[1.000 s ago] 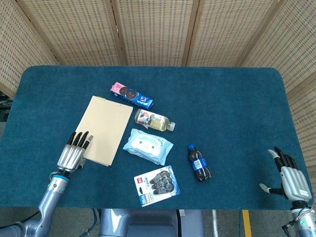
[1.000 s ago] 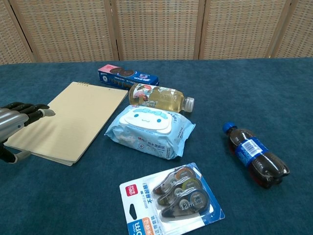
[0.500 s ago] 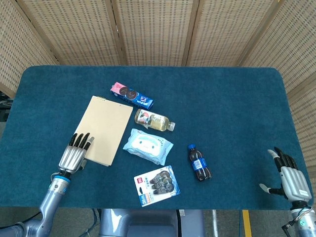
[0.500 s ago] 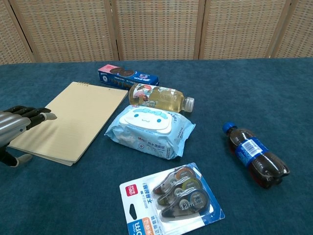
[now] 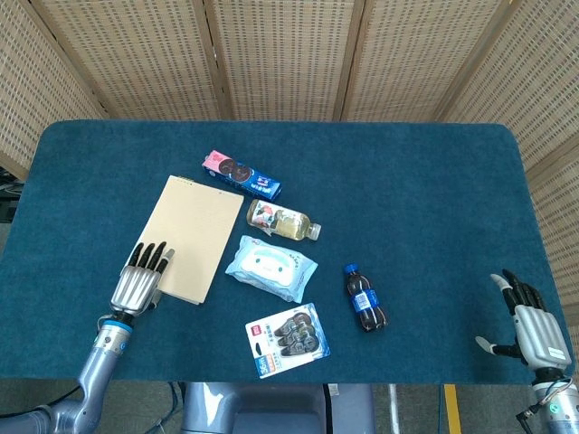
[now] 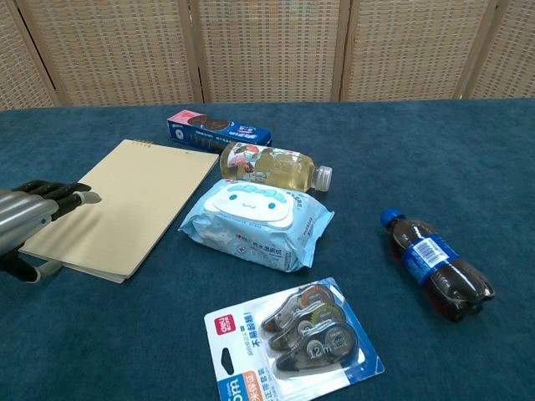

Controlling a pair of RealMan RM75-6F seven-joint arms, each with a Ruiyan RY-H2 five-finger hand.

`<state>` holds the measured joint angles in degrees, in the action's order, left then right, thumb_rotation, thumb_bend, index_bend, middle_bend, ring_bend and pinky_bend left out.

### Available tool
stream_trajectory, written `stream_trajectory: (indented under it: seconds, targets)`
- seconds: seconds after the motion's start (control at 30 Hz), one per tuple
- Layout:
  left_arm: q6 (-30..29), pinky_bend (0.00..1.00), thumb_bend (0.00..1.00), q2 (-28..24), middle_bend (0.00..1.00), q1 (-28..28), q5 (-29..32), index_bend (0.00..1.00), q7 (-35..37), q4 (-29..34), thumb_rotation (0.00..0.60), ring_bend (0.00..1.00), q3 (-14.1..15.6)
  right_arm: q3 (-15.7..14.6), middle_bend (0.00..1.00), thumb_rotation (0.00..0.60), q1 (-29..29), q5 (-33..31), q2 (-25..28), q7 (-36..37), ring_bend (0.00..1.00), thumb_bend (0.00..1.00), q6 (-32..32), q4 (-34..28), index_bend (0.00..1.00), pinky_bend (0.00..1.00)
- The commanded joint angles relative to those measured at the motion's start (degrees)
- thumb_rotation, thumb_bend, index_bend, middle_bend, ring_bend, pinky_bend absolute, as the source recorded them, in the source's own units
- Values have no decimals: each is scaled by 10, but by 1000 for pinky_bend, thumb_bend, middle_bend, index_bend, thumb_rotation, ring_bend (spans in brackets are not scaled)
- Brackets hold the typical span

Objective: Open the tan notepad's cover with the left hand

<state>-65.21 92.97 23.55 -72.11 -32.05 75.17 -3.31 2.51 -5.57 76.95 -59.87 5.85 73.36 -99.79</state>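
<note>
- Tan notepad [image 5: 191,238] lies flat and closed on the left half of the table [image 5: 407,199], its near end toward the front-left corner.
- Left hand [image 5: 138,282] rests at the notepad's near-left corner, fingers [image 6: 68,197] stretched over the cover, holding nothing.
- Right hand [image 5: 529,325] sits at the front-right corner of the table, fingers apart and empty.
- Cookie box [image 5: 241,174], tea bottle [image 5: 282,220] and wipes pack [image 5: 270,267] line the notepad's right side.
</note>
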Motion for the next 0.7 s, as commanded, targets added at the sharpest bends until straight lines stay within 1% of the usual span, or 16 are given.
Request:
stream_trajectory:
  seconds: [0.03,0.4,0.7]
  targets:
    - [0,0,369,2,0,1,2,33,-2,-4,600,0,-1,0,0,600,0,0,0,-1,0,156,0,0,57,0]
    - [-6,0,381,18,0,4,2,33,4,-27,600,0,-5,0,0,600,0,0,0,0,0,158,1,-1,57,0]
    - [-8,0,397,24,0,6,1,33,1,-33,600,0,-5,0,0,600,0,0,0,0,0,156,1,-1,57,0]
